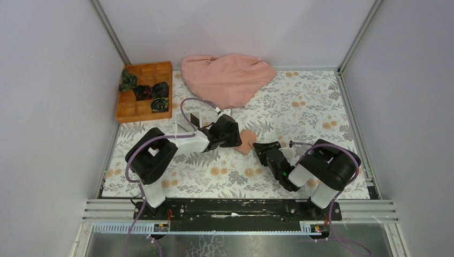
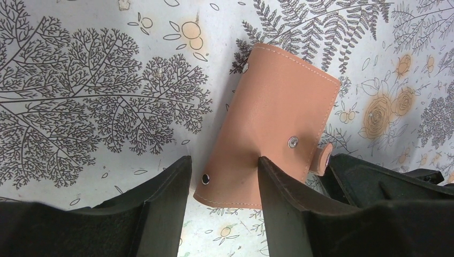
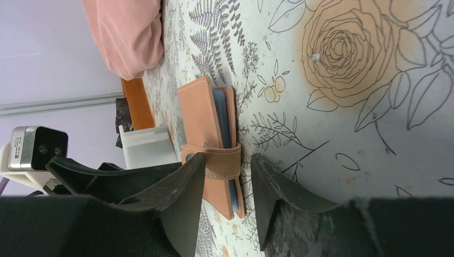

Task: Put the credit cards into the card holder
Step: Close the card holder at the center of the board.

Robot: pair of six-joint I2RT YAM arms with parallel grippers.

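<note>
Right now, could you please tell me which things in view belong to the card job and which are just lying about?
Job: card holder, credit cards tucked inside it, blue edges showing.
Lying about: pink cloth, orange compartment box, white tray.

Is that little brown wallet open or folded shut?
Folded shut: the card holder has its covers together, blue card edges between them, strap wrapped over the edge. Whether its snap is fastened, cannot tell.
</note>
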